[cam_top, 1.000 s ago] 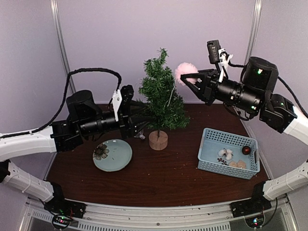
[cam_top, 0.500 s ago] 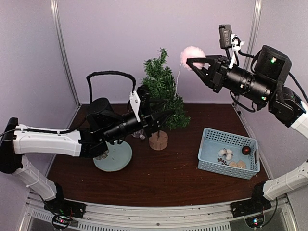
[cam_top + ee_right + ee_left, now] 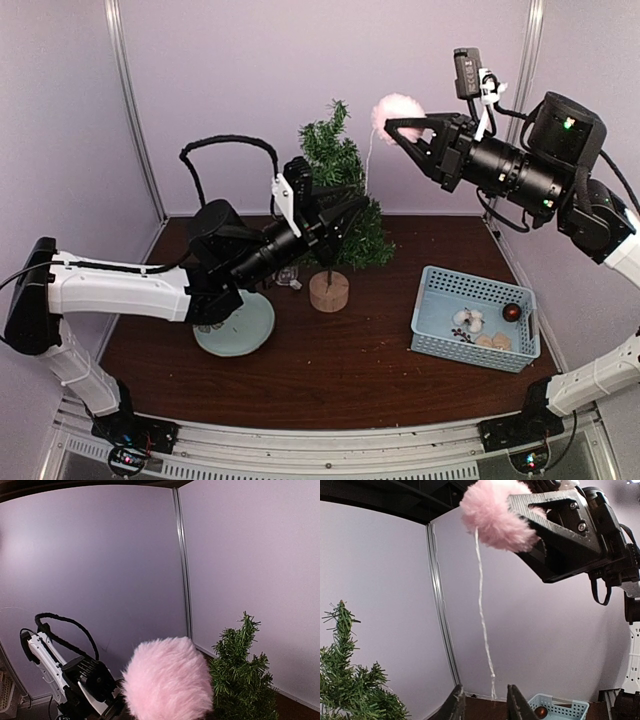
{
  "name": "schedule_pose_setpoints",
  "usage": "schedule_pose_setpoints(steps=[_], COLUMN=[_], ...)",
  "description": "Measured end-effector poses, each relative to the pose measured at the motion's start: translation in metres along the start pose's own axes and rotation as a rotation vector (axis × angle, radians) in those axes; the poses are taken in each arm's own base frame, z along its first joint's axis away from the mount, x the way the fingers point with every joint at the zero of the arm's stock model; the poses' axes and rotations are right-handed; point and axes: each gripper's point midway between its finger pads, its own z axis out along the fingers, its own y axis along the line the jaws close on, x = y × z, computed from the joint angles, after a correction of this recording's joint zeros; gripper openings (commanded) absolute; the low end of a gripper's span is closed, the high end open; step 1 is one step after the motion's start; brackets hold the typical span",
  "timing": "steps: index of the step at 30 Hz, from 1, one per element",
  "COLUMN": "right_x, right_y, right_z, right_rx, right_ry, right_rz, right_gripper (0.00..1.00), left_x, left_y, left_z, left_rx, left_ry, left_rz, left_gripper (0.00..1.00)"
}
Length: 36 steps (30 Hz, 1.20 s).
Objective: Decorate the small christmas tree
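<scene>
The small christmas tree (image 3: 338, 190) stands on its wooden stump (image 3: 329, 291) at the back middle of the table. My right gripper (image 3: 393, 124) is shut on a fluffy pink pompom (image 3: 398, 108), held high to the right of the treetop. A white string (image 3: 367, 165) hangs from the pompom. My left gripper (image 3: 352, 208) is raised in front of the tree, tilted upward. In the left wrist view the string (image 3: 482, 615) drops from the pompom (image 3: 495, 512), and its lower end hangs over the gap of my left gripper (image 3: 486, 705), whose jaws stand narrowly open. In the right wrist view the pompom (image 3: 167, 680) hides my fingers.
A blue basket (image 3: 430, 310) at the right holds a white cotton piece (image 3: 468, 319), a red ball (image 3: 511, 312) and other small ornaments. A teal plate (image 3: 250, 335) lies left of the stump, partly under my left arm. Purple walls close in the back.
My left arm swung forward and up, from beside the tree's lower branches toward the hanging string, and its jaws narrowed. My right gripper rose with the pompom, then held still.
</scene>
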Motion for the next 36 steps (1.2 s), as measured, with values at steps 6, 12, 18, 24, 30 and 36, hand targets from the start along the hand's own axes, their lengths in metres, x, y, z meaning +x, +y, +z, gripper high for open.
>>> schedule_pose_setpoints(steps=[6, 12, 18, 24, 30, 36], right_x=[0.002, 0.003, 0.003, 0.013, 0.057, 0.116], right_y=[0.003, 0.006, 0.001, -0.015, -0.031, -0.046], right_z=[0.001, 0.002, 0.002, 0.004, 0.022, 0.036], right_rx=[-0.008, -0.012, 0.019, 0.11, 0.19, 0.259], right_ry=[0.005, 0.007, 0.004, 0.018, 0.09, 0.199], right_rz=[0.001, 0.003, 0.004, 0.004, 0.001, -0.008], right_gripper=[0.0, 0.0, 0.0, 0.0, 0.0, 0.0], left_x=[0.002, -0.006, -0.006, -0.018, -0.043, -0.022], left_y=[0.0, 0.0, 0.001, 0.013, 0.036, 0.054], left_z=[0.002, 0.006, 0.004, -0.019, -0.045, -0.062], left_rx=[0.002, 0.001, -0.003, -0.06, -0.162, -0.271], left_ry=[-0.002, -0.027, -0.018, 0.064, 0.19, 0.415], left_rz=[-0.029, -0.049, -0.063, -0.071, -0.072, -0.101], left_gripper=[0.21, 0.04, 0.0, 0.0, 0.0, 0.0])
